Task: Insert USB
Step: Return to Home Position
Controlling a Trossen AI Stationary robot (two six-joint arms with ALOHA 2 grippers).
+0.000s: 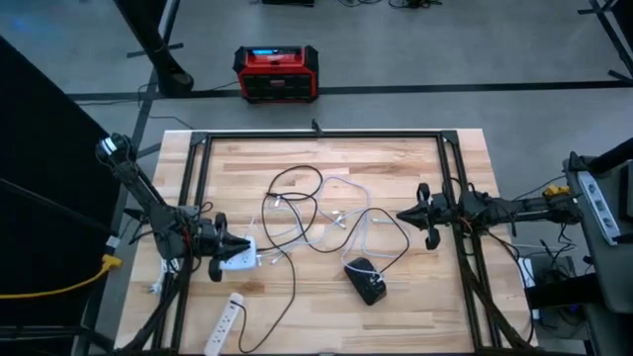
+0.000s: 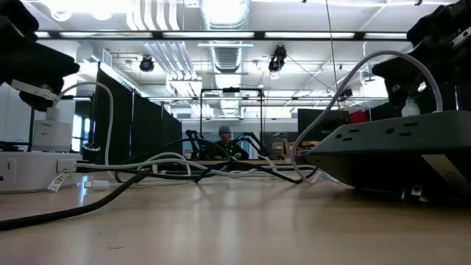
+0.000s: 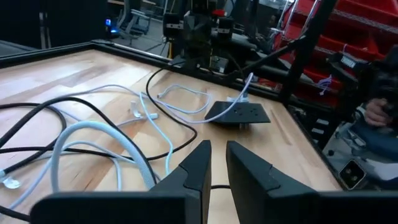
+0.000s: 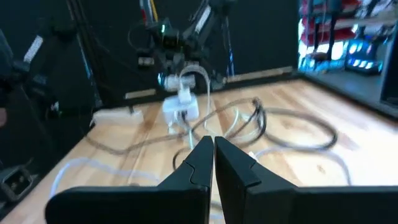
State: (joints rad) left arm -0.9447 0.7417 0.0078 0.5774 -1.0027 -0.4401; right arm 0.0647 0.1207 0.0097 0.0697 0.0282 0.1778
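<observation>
Two hands over the light wooden counter (image 1: pixel 415 307): left hand (image 3: pixel 217 147) barely parted, right hand (image 4: pixel 212 142) pressed together.

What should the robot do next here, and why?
Probably lift the left gripper up and back from the white strip beside it, toward its own side. A plug stands in that strip, the gripper holds nothing, and the right gripper hangs shut, so inserting looks done.
</observation>
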